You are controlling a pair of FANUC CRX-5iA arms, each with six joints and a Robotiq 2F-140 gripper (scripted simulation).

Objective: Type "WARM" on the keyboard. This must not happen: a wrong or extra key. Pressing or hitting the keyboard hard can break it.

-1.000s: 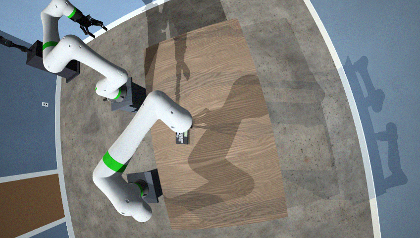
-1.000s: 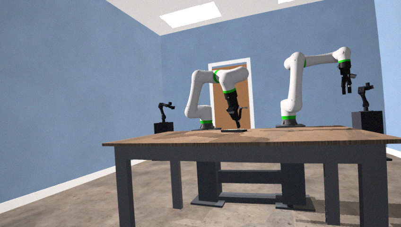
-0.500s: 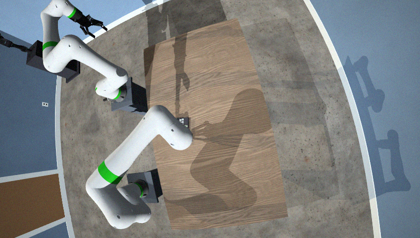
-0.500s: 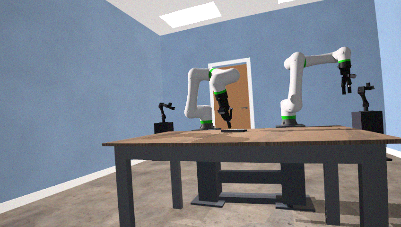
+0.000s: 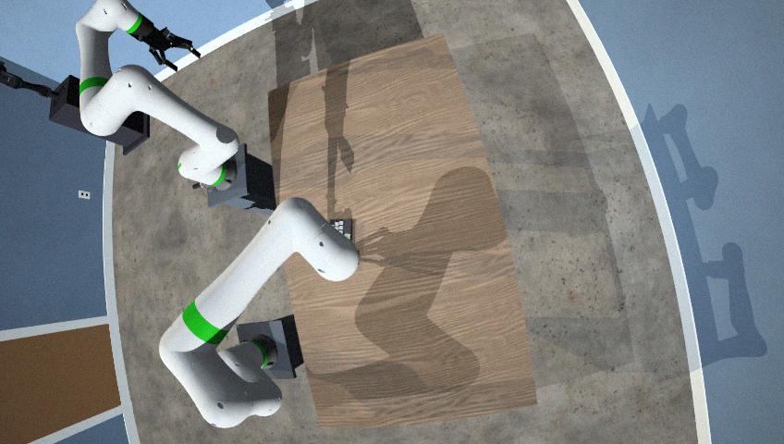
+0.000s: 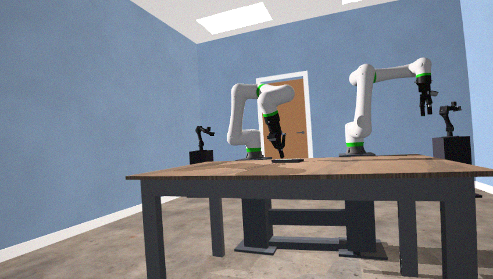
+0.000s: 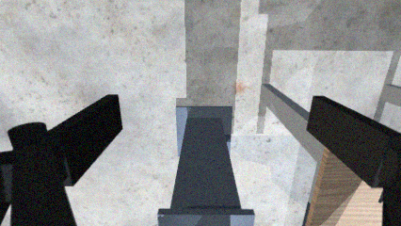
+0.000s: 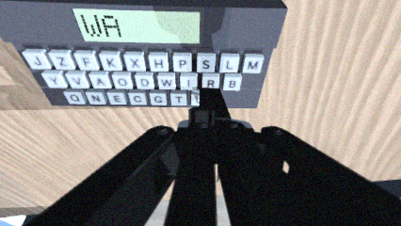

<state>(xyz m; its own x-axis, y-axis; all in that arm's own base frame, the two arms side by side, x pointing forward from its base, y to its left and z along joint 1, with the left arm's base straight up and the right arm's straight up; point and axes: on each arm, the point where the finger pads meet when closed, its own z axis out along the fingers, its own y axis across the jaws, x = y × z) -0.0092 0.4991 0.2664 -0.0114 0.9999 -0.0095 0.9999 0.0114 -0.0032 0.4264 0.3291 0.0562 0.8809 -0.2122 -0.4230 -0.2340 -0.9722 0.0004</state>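
Keyboard point(image 5: 344, 224) point(image 6: 288, 160) point(image 8: 136, 47) lies flat on the bench point(image 5: 412, 137) point(image 6: 346, 169) point(image 7: 344, 198) point(image 8: 325, 71), near the long edge on the arms' side, partly covered in the top view by the right arm point(image 5: 247, 275) point(image 6: 238, 114). Its display point(image 8: 136, 25) reads "WA", so R and M are the letters left to type.

The right tool point(image 6: 282, 156) point(image 8: 208, 104) is fully shut with nothing in its grip, tilted and pointing down at the keys. In the right wrist view its tip overlaps the lower edge of the R key point(image 8: 210, 81), between the I key point(image 8: 189, 80) and the B key point(image 8: 232, 82); whether it touches, I cannot tell. It partly hides a bottom-row key beside the T key point(image 8: 179, 98). The M key point(image 8: 253, 63) is in plain sight at the end of the top row.

The left tool point(image 5: 188, 62) point(image 6: 426, 114) point(image 7: 215, 112) stands wide open and empty, pointing down, well apart from the keyboard and outside the bench's edge.
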